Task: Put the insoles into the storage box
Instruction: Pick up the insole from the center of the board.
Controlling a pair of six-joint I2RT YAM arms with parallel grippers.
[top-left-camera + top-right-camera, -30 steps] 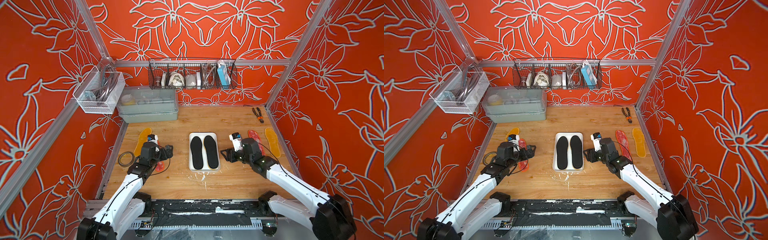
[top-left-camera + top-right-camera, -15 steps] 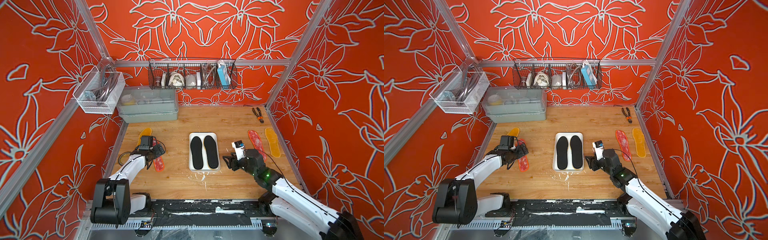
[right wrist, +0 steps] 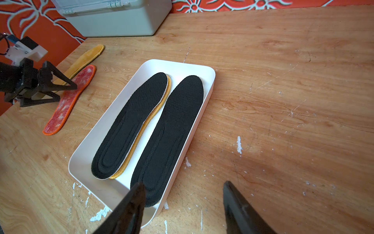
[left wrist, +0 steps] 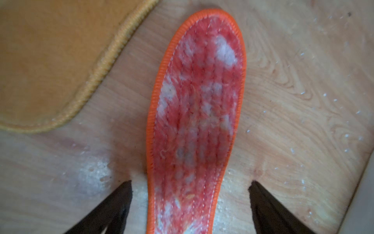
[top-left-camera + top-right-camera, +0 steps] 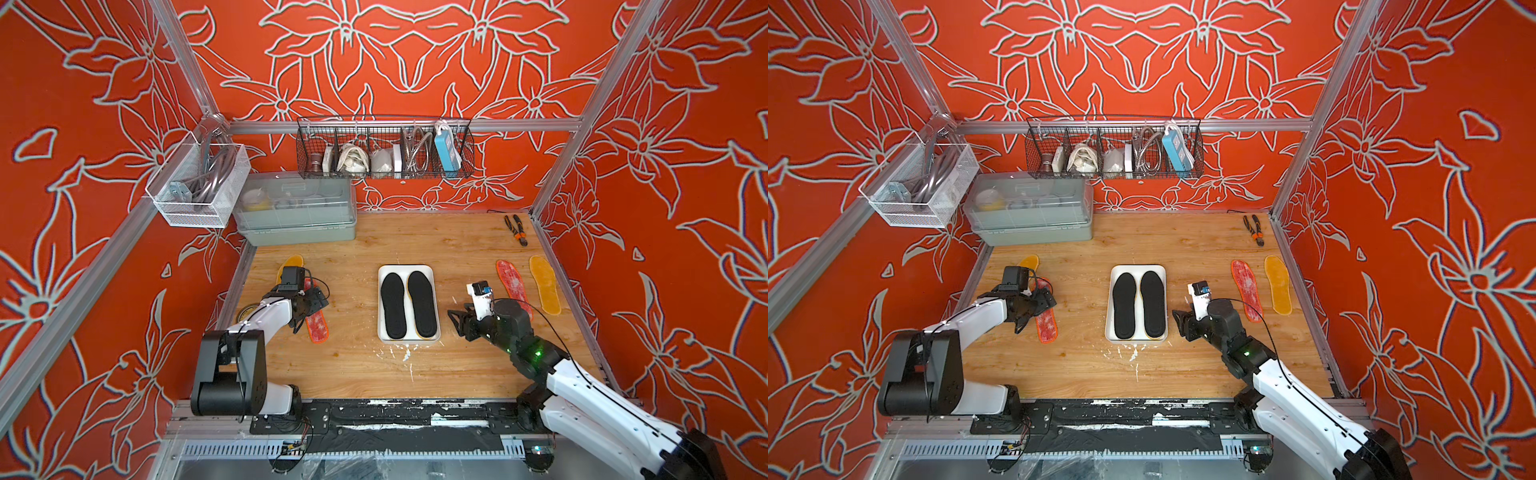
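Centrally on the bench sits the storage box, a shallow white tray. Two black insoles lie side by side in it, lengthwise. In the right wrist view an amber rim shows from under one black pad, so something amber lies beneath it.

On the robot's left of the box, apart from it, a red-white insole with an orange rim lies flat on the wood. The left end effector hangs low over it. In the left wrist view its fingers are spread wide to either side of the pad, with bare wood in each gap, gripping nothing. An amber insole lies just beyond, its edge near the red one but not touching it there; in both top views the arm hides most of it.

On the robot's right, a second red-white insole and a second amber insole lie side by side near the wall, not touching. The right end effector hovers just beside the box's near right corner, between the box and these two. Its fingers stand well apart and hold nothing.

Farther back, a grey-green container stands against the rear wall, pliers lie in the far right corner, and a wire basket hangs above.
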